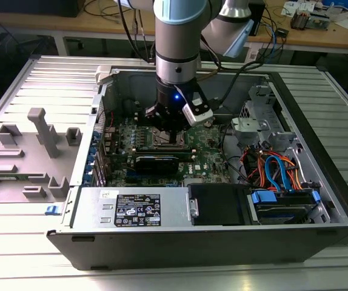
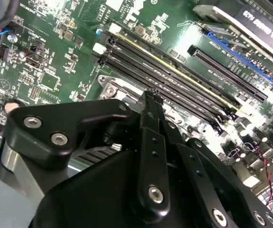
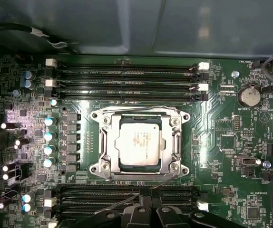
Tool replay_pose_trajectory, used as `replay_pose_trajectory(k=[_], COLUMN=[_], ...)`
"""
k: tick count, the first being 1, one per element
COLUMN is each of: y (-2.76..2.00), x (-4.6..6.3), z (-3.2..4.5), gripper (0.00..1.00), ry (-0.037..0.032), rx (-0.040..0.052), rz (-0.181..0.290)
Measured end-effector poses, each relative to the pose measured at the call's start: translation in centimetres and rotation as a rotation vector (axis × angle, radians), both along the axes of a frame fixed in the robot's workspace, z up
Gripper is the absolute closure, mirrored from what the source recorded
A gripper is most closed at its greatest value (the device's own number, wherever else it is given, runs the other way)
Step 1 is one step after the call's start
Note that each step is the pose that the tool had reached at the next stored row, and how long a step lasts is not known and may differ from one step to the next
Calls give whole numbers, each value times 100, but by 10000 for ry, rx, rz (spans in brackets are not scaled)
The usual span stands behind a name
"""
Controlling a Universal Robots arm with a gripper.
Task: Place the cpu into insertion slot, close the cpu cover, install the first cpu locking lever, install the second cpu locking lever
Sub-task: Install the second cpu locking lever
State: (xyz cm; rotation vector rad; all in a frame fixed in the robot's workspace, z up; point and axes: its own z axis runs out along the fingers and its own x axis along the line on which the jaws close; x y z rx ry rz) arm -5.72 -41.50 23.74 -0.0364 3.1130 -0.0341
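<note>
In the first wrist view the cpu [image 3: 139,145] lies flat in the insertion slot [image 3: 119,162], silver top up. The cpu cover [image 3: 109,142] is down around it, framing the chip. A thin wire locking lever [image 3: 141,108] runs along one side of the cover. Another thin lever [image 3: 167,183] slants out from the opposite side, close to my fingertips. My gripper [image 3: 146,195] is shut beside that edge of the socket, and I cannot tell whether it touches the wire. Its black fingers [image 2: 151,142] sit pressed together over the board. In the exterior view my gripper [image 1: 173,136] hangs low over the socket area.
Long black memory slots [image 3: 127,71] flank the socket on two sides, the other bank [image 3: 108,195] right by my fingertips. A black card [image 1: 156,160], a power supply [image 1: 134,209] and a drive bay with blue and orange cables [image 1: 277,173] fill the case. A grey fixture [image 1: 34,151] lies at the exterior view's left.
</note>
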Motion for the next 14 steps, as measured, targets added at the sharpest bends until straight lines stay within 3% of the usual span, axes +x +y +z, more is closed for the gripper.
replay_pose_trajectory(k=[14], y=[-1], x=[-12], z=[-1], gripper=[89], ry=[0], rx=[3], rz=[-1])
